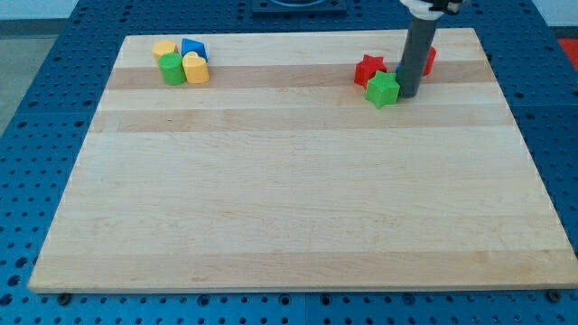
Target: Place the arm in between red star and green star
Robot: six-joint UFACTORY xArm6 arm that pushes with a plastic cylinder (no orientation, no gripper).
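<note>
The red star lies near the view's top right of the wooden board. The green star sits just below and right of it, touching or nearly touching it. My tip stands right against the green star's right side, to the right of both stars. A second red block shows partly behind the rod, its shape hidden.
A cluster of blocks lies at the view's top left: a yellow block, a blue block, a green block and a yellow heart-like block. The board lies on a blue perforated table.
</note>
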